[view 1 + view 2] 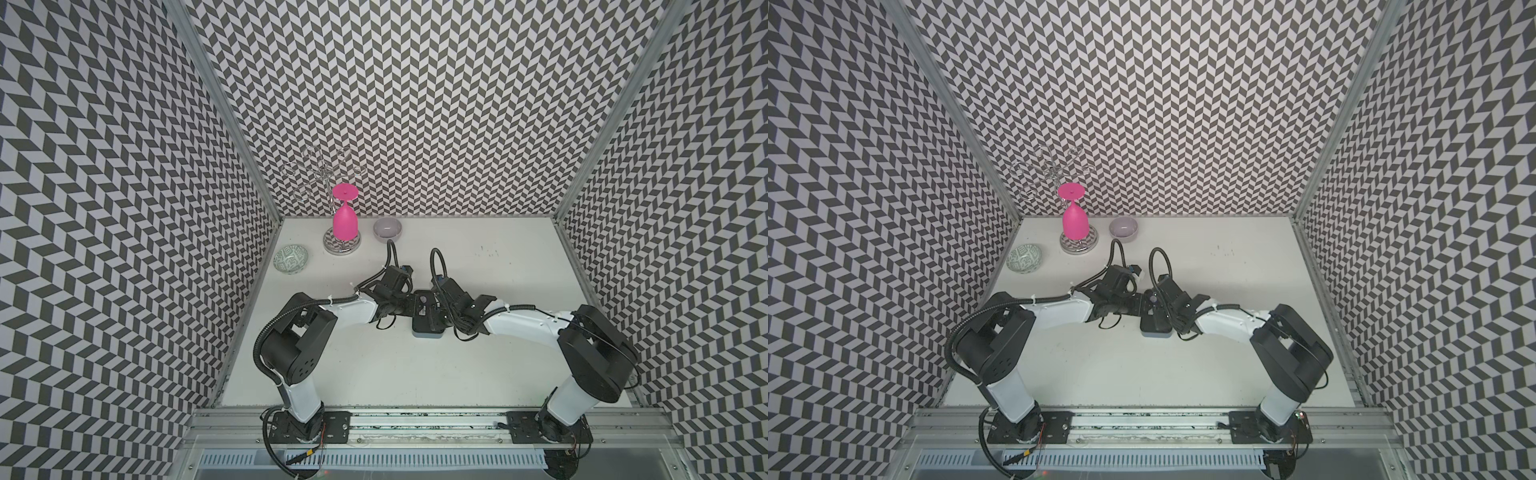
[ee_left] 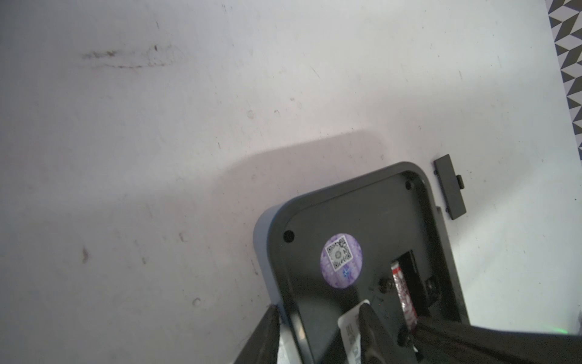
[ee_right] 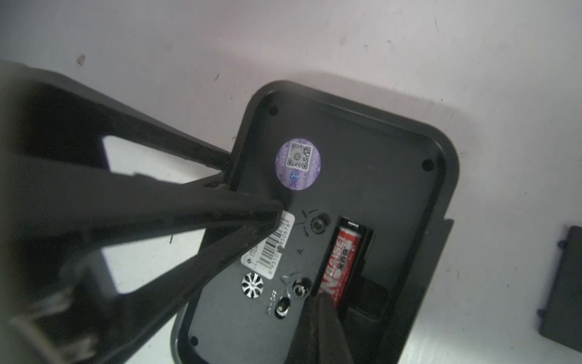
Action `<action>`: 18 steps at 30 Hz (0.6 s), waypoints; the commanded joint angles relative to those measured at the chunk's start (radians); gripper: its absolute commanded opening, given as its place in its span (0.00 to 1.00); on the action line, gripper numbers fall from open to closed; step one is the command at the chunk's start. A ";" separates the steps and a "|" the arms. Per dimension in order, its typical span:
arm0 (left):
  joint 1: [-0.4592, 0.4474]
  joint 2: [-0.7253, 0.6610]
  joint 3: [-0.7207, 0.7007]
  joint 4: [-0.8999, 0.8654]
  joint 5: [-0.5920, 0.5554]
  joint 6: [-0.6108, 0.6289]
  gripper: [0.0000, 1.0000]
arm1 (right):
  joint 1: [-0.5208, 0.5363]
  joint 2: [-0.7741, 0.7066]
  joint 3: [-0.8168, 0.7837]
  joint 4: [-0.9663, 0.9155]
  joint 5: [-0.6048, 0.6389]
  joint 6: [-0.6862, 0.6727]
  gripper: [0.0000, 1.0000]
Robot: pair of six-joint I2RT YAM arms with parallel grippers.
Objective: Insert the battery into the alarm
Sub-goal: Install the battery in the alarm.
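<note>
**Battery seating, bimanual.** The table [image 1: 457, 374] is shown with the left arm [image 1: 349, 311] and right arm [image 1: 523, 324] converging from opposite long sides of the alarm [image 1: 427, 320], which is laid with its black back uppermost.

The left hand [image 2: 318, 315] is partly closed astride the alarm's rim. One of its fingers is set against the outer casing, the other [image 2: 368, 324] on the white label [image 3: 277, 249]. A steadying hold on the alarm is judged.

The right hand [image 3: 324, 324] is shut to a single tip and holds nothing. It is placed on the alarm's back at one end of the open compartment.

A loose cover [image 3: 563, 283] is seen on the table, just beside the alarm's long side nearest that compartment.

The battery [image 3: 341, 261] lies inside the compartment. Its long axis is parallel to the alarm's long sides, and its metallic end points away from the right hand's tip, which touches or nearly touches the other end. The right hand is thus the nearer, so any final press is judged to fall to it.

In both top views the battery is hidden beneath the hands. In the left wrist view only a sliver is given, and its full length is shown in the right wrist view alone. Whether it is fully seated cannot be told.
</note>
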 commanded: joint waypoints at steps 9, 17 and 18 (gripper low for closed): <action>-0.017 0.075 -0.044 -0.154 -0.007 0.031 0.41 | 0.009 0.165 -0.045 -0.191 0.169 0.032 0.00; -0.016 0.079 -0.042 -0.156 -0.027 0.031 0.41 | 0.010 -0.076 -0.030 0.057 -0.090 -0.023 0.03; -0.015 0.077 -0.041 -0.158 -0.031 0.031 0.41 | 0.010 -0.107 -0.031 0.087 -0.111 -0.028 0.05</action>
